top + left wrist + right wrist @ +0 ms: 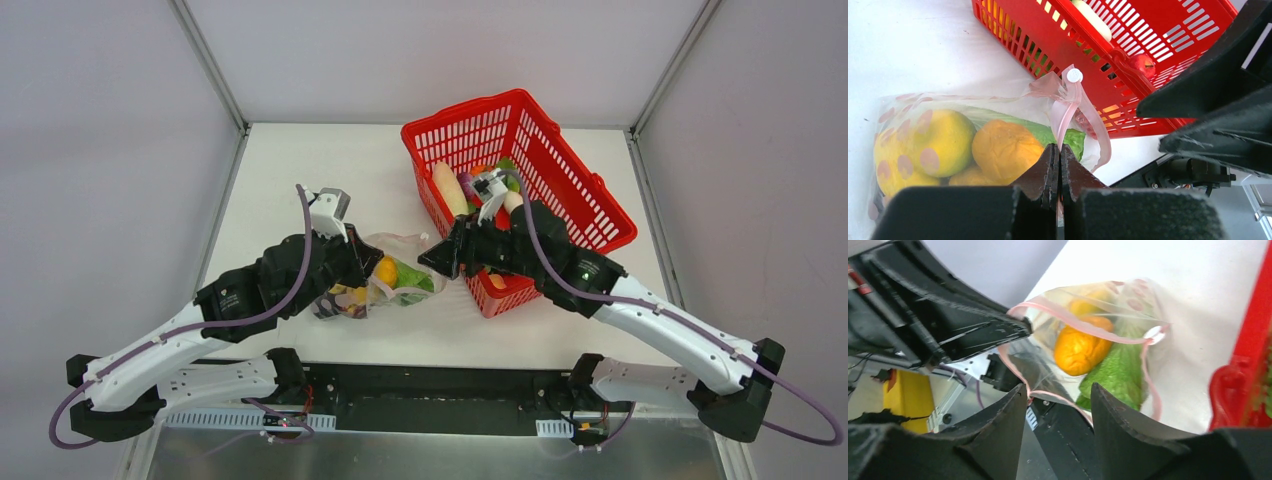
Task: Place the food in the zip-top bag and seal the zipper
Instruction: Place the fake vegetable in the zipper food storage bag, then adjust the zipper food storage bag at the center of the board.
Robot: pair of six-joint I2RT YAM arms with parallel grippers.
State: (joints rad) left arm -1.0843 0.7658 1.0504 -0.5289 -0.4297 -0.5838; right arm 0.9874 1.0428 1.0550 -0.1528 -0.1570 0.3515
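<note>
The zip-top bag (pixel 390 282) lies on the table between my two grippers, holding yellow (pixel 943 140), orange (pixel 1005 147) and green leafy (pixel 1074 137) food. My left gripper (pixel 1058 150) is shut on the pink zipper (pixel 1068 115) strip, across the bag's mouth from its white slider (pixel 1074 75). My right gripper (pixel 1058 396) stands open at the bag's mouth. The pink lip (pixel 1060 399) crosses the gap and touches the left fingertip (pixel 1020 395). Through the open mouth I see the orange piece (pixel 1080 347) and the green one (pixel 1118 377). More food, a long white piece (pixel 450 188) among it, lies in the basket.
The red mesh basket (pixel 575 170) stands right behind the bag, under my right arm, its wall (pixel 1063 37) close to the bag's mouth. My left gripper's black body (pixel 948 325) fills the near left of the right wrist view. The table's front edge is set off from the bag by a strip of bare table.
</note>
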